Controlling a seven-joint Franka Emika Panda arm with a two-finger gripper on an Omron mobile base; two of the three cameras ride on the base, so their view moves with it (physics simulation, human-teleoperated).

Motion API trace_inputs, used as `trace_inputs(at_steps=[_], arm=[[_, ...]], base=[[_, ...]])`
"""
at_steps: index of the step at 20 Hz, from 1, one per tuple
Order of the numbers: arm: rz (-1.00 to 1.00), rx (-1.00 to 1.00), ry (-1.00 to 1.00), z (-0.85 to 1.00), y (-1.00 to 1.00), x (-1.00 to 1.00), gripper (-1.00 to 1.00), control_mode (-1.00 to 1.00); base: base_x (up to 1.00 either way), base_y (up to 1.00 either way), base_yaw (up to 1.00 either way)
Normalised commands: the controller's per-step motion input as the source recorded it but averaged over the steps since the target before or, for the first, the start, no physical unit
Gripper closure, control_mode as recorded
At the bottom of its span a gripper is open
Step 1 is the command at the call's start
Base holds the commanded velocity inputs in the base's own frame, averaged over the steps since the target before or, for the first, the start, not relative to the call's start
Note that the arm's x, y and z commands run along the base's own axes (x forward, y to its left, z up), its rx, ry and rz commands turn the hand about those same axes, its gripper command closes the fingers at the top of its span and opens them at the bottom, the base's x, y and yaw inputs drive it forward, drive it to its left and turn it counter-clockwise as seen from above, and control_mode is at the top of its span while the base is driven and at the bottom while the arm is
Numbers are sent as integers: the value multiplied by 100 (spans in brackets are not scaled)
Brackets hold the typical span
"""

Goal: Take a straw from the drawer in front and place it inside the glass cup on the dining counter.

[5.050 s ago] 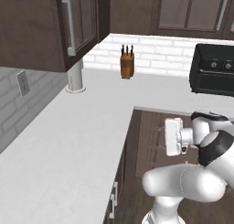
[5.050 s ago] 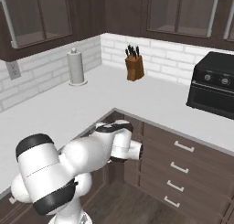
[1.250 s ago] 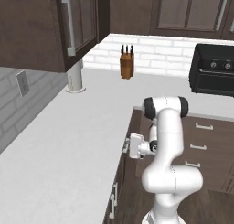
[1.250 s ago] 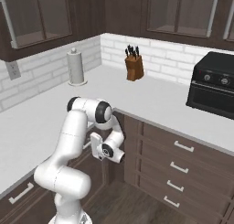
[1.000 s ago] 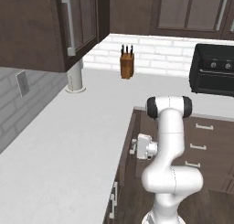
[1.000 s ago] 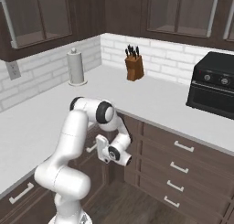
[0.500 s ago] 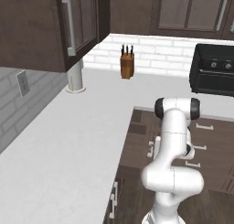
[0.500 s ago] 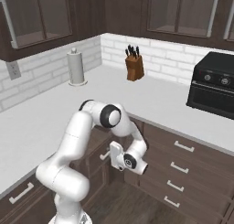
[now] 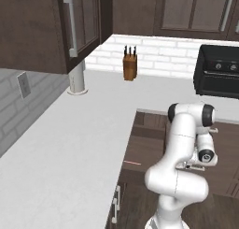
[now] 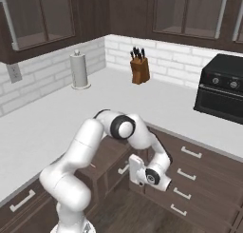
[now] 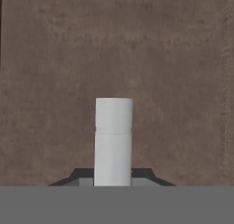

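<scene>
The dark brown drawer (image 9: 148, 144) stands pulled out from under the white worktop's inner corner, its inside open to view. A thin red straw (image 9: 132, 162) lies inside it near the left. My gripper (image 9: 192, 165) hangs low at the drawer's outer end, also (image 10: 136, 171). In the hand view the gripper (image 11: 113, 173) is shut on the drawer's pale handle (image 11: 113, 136), with brown wood right behind it. The glass cup and the dining counter are out of view.
The L-shaped white worktop (image 9: 70, 144) carries a knife block (image 9: 130, 67), a paper towel roll (image 9: 77, 81) and a black oven (image 9: 219, 76). Closed drawers with silver handles (image 10: 190, 153) line the cabinet to the right of my hand.
My arm has swung to the right, away from the worktop corner. The hand went with it, still on the handle, and the drawer has slid out.
</scene>
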Motion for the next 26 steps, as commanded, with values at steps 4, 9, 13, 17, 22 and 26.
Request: trace_inputs(at_steps=[4,9,13,17,22,26], arm=[[0,-5,0,0,-52,0,100,-100],[0,-10,0,0,-8,0,-100,-100],[-3,-25,0,0,-7,-4,-100,-100],[-6,-33,0,22,-18,-35,-100,-100],[-8,-16,-2,91,-5,-56,-100,-100],[-5,-1,0,100,0,-36,-100,-100]], base=[[0,0,0],[0,0,0],[0,0,0],[0,0,0],[0,0,0],[0,0,0]])
